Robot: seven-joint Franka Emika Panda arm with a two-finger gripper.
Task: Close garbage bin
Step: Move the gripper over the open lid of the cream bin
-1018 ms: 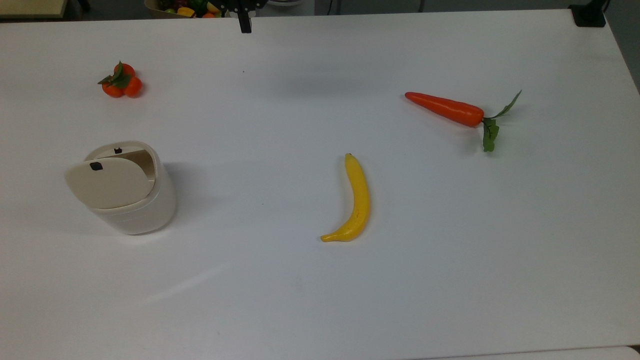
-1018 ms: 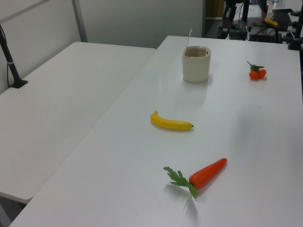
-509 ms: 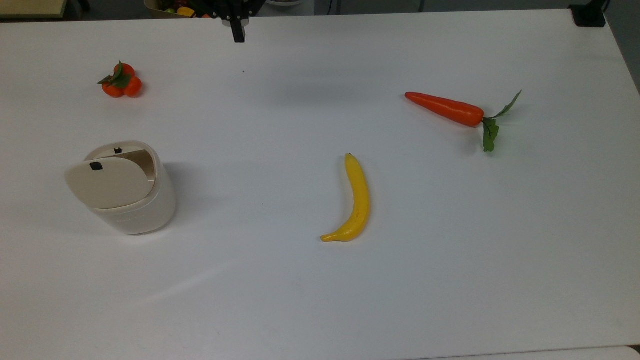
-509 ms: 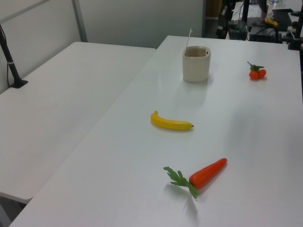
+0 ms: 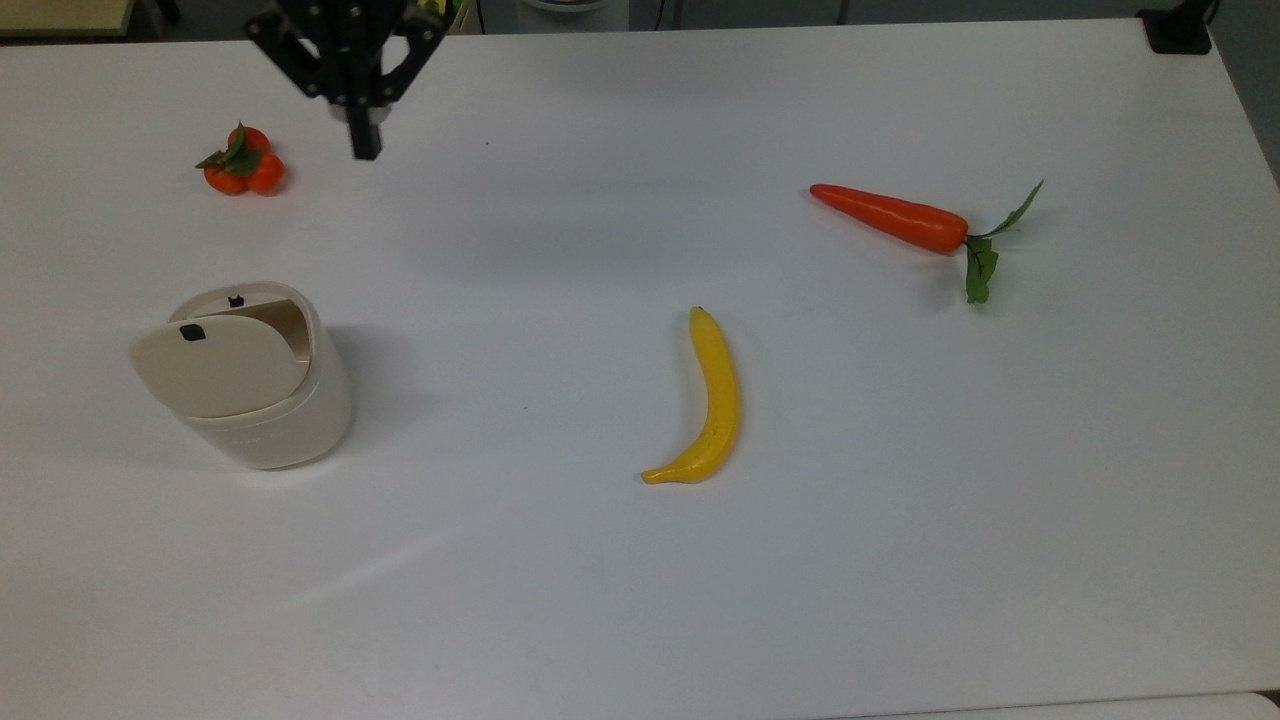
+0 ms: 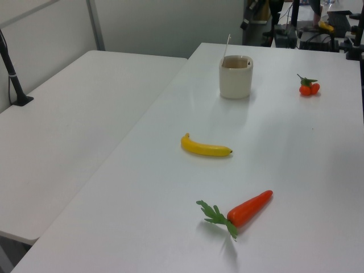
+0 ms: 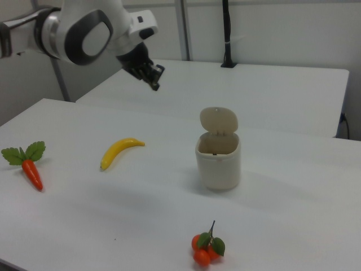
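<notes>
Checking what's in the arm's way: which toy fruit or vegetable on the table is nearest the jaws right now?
The small cluster of orange tangerines with green leaves, beside the black gripper; the yellow banana and orange carrot lie much farther away.

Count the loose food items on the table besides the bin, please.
3: a banana near the middle, a carrot toward the top view's right, and a cluster of small oranges at the top view's upper left, beyond the open garbage bin.

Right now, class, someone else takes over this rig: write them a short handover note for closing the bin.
Gripper: holds nothing, high above the table, near the top view's upper left; fingers look shut.
Bin: upright on the table, lid standing open.
Also on the table: banana, carrot, oranges, all apart from the bin.
Done: nothing on the bin yet.
Left: reach the lid, push it down shut.
</notes>
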